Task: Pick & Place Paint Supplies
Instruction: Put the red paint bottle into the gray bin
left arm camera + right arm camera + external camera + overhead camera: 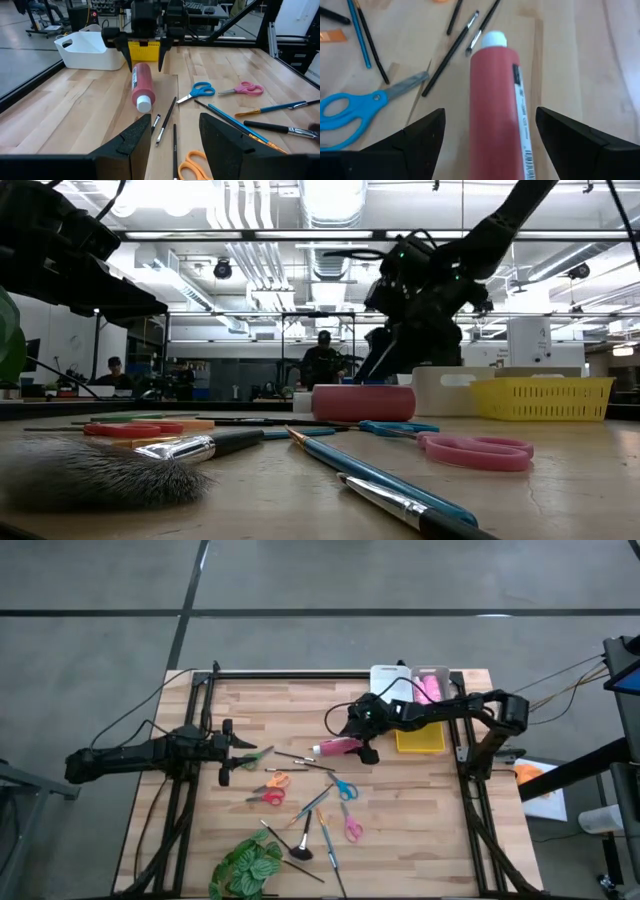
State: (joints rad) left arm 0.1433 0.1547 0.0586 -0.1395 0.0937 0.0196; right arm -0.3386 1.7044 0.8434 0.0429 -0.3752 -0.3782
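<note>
Straddling pink tube [497, 100], right claw [490, 132] wide; high view hides gap.

floor [100, 580]: grey concrete, dark seams | table [420, 810]: pale wood planks, black frame | ceiling [300, 240]: white pipes, bright strip lights | room: benches, two people [322, 360] far off behind the table
</note>
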